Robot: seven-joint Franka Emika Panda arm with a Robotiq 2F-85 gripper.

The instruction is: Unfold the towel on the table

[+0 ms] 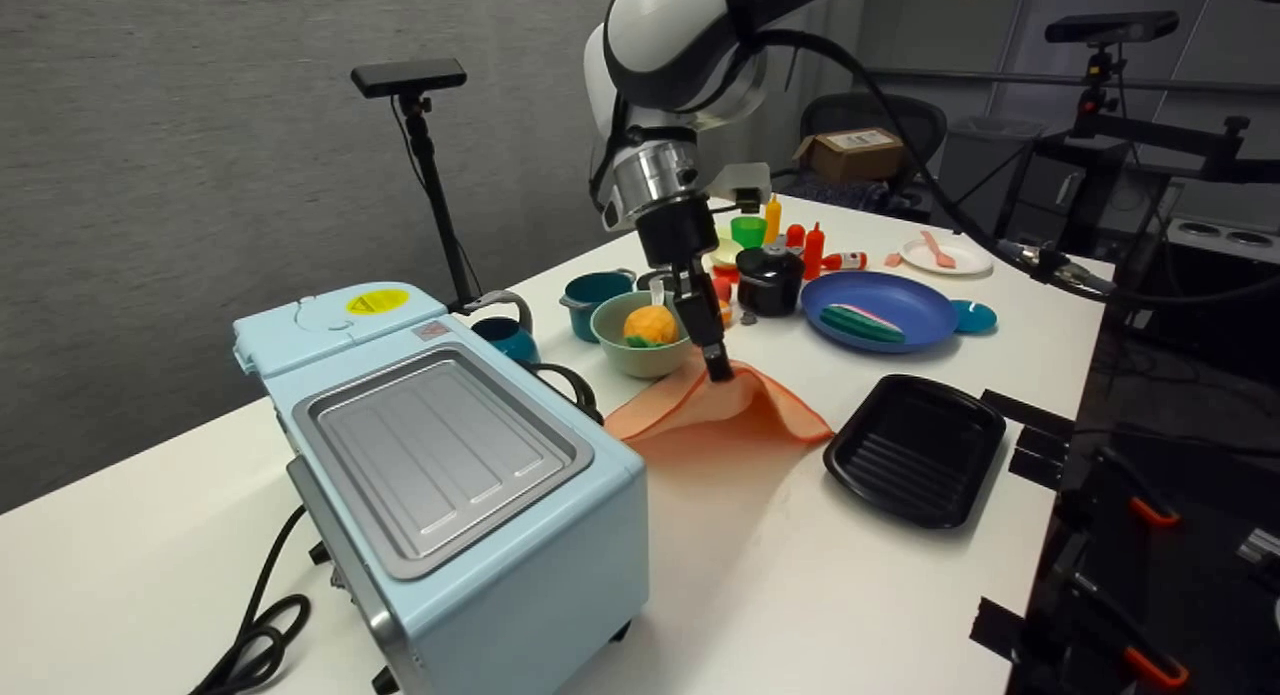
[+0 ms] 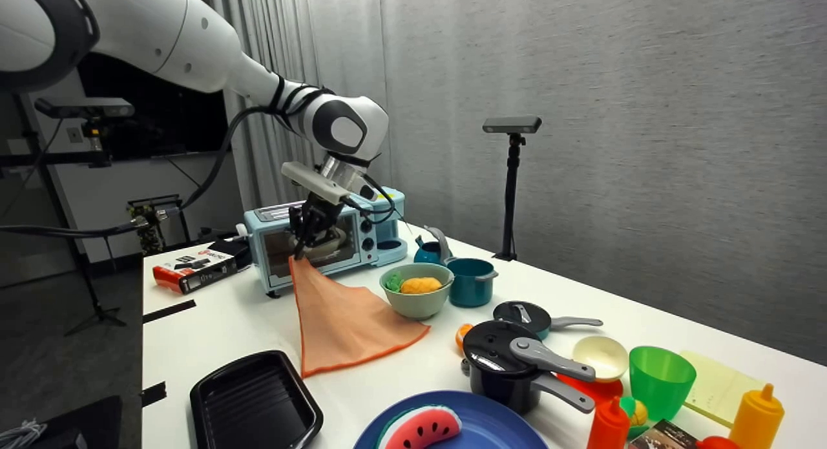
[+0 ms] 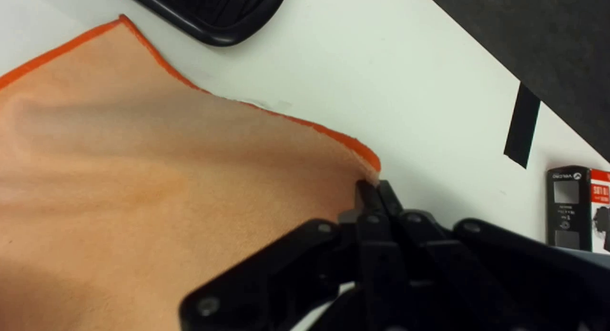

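Note:
The towel is orange with a darker orange hem, seen in both exterior views (image 1: pixel 690 405) (image 2: pixel 345 323) and in the wrist view (image 3: pixel 167 197). My gripper (image 3: pixel 379 185) is shut on one corner of the towel. In both exterior views the gripper (image 1: pixel 718 365) (image 2: pixel 299 254) holds that corner up above the white table (image 2: pixel 242 326). The far part of the towel lies spread on the table, and the cloth slopes up to the fingers. The cloth pinched between the fingertips is hidden.
A light blue toaster oven (image 1: pixel 610 535) stands on the gripper's side of the towel. A green bowl (image 2: pixel 413 303) with toy food sits against or near one towel edge. A black tray (image 1: pixel 920 445) lies near another corner. A blue plate (image 1: pixel 880 300) and black pot (image 2: pixel 494 365) stand farther off.

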